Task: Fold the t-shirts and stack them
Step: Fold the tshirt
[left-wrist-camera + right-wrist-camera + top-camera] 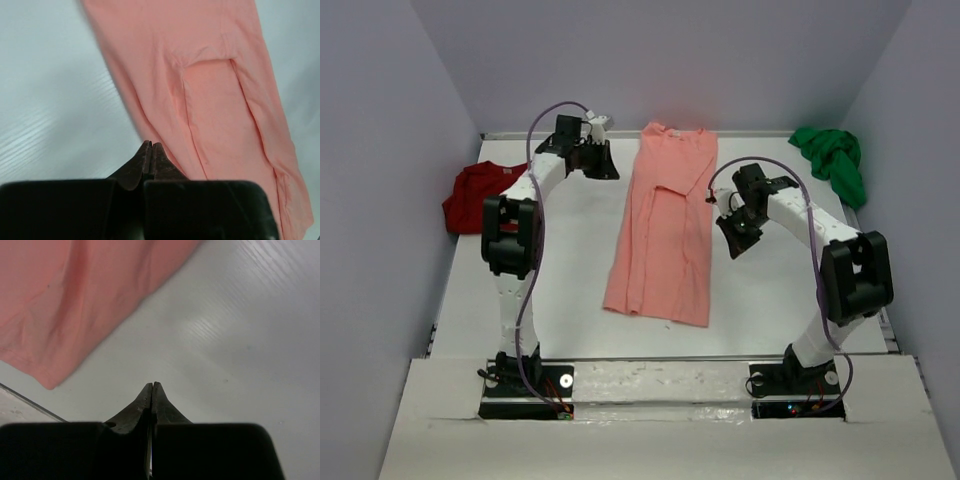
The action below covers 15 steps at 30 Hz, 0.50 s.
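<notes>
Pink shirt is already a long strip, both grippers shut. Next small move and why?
Probably open both grippers and bring them onto the far-end corners of the salmon-pink shirt, ready to fold it end over end. It lies flat as a long strip with its sides folded in, while the left gripper and right gripper hang shut and empty beside its edges.

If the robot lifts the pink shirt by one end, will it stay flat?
Probably not. The pink shirt lies limp with soft creases and folded-in sides, so it would likely droop and hang. It looks thin, so the folds may fall open. Pushed, it would probably bunch up.
</notes>
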### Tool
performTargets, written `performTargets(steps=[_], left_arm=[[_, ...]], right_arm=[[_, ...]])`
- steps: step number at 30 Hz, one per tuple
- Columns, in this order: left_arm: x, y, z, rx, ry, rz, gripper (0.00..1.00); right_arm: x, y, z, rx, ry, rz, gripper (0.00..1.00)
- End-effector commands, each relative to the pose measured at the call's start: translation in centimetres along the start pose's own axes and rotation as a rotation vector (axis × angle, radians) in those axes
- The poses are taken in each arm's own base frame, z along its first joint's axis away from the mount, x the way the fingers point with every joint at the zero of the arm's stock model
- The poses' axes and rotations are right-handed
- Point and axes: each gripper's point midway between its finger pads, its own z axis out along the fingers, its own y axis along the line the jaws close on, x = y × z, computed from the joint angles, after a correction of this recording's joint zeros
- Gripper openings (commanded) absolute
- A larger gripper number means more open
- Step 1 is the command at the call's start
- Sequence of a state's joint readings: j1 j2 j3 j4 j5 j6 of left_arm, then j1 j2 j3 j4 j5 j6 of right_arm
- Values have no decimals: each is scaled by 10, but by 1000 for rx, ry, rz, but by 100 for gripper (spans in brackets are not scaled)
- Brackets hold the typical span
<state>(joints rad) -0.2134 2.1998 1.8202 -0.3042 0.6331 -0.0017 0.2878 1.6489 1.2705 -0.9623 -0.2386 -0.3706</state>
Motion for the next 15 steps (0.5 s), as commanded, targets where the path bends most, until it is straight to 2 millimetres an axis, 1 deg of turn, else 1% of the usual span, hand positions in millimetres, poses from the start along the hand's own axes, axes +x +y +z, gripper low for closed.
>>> performTargets(steps=[1, 2, 3, 4, 5, 6, 7, 9, 10, 11, 12, 13, 14, 15], left_arm=[[-49, 10, -85, -33, -174, 76, 0], [-57, 12, -104, -57, -212, 88, 0], [-54, 29, -126, -101, -236, 74, 0], [-46, 39, -127, -126, -219, 70, 0], [-49, 50, -151, -177, -248, 76, 0], [-34, 62, -159, -220, -229, 79, 0], [-37, 70, -185, -271, -266, 87, 0], [-29, 79, -207, -307, -285, 73, 0], [-21, 88, -226, -348, -296, 71, 0], [-16, 91, -234, -363, -300, 64, 0], [-12, 92, -241, -365, -304, 60, 0], [1, 96, -243, -374, -290, 47, 0], [1, 96, -257, -401, -312, 61, 0], [14, 96, -255, -402, -298, 52, 0]], right_arm=[[-29, 5, 11, -100, -47, -3, 0], [-35, 2, 19, -110, -32, 4, 0], [-37, 2, 22, -120, -28, 8, 0], [-39, 2, 25, -131, -22, 11, 0], [-40, 3, 28, -144, -21, 13, 0], [-43, 9, 31, -171, -15, 9, 0], [-44, 21, 35, -190, -4, -14, 0], [-43, 31, 39, -208, 7, -34, 0], [-41, 37, 42, -215, 15, -45, 0], [-40, 43, 44, -225, 17, -56, 0], [-40, 53, 46, -238, 24, -83, 0], [-39, 57, 48, -241, 29, -96, 0], [-37, 64, 53, -246, 39, -113, 0], [-36, 64, 54, -248, 39, -116, 0]])
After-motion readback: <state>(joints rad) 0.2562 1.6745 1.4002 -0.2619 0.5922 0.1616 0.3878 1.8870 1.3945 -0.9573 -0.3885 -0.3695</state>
